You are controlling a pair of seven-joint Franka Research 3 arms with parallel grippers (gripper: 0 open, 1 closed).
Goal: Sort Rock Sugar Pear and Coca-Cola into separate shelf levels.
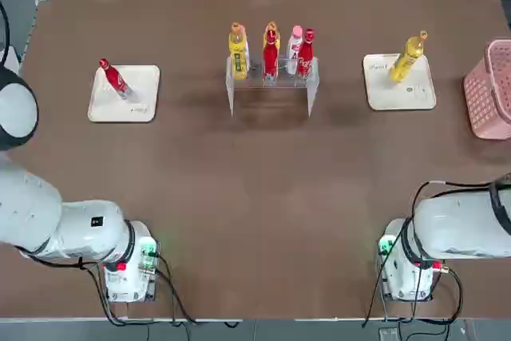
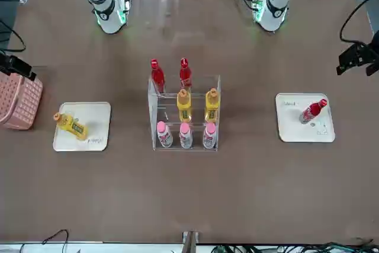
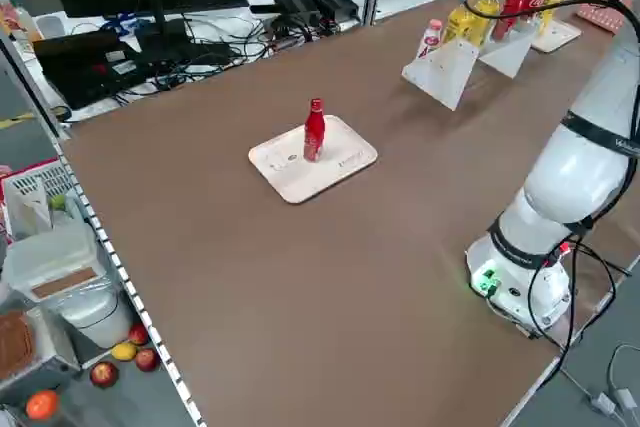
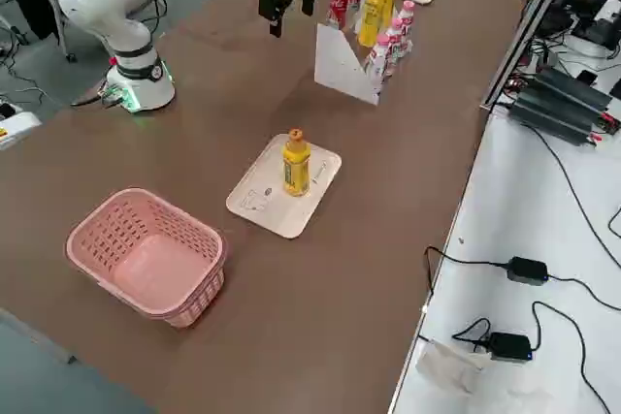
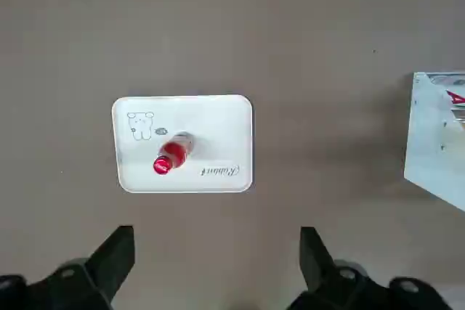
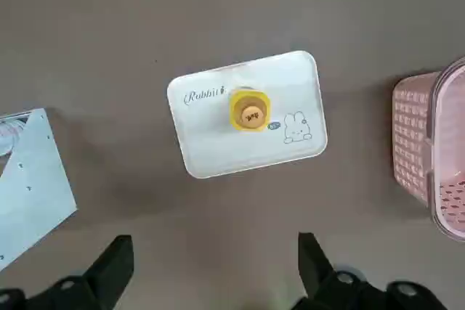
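Observation:
One Coca-Cola bottle [image 1: 113,77] stands on the white tray [image 1: 124,105] at the left. One Rock Sugar Pear bottle [image 1: 407,57] stands on the white tray [image 1: 399,93] at the right. The clear shelf [image 2: 155,111] in the middle holds two red Coca-Cola bottles [image 2: 157,75] in the row on my side, two yellow Rock Sugar Pear bottles [image 2: 184,105] in the middle row and three pink bottles [image 2: 185,135] in the far row. My left gripper [image 5: 216,255] hangs open high above the left tray. My right gripper [image 6: 214,263] hangs open high above the right tray.
A pink basket [image 1: 489,89] sits at the table's right edge beside the right tray. Both arm bases [image 1: 128,265] stand at the near edge. Cables and power bricks lie on the bench beyond the far edge.

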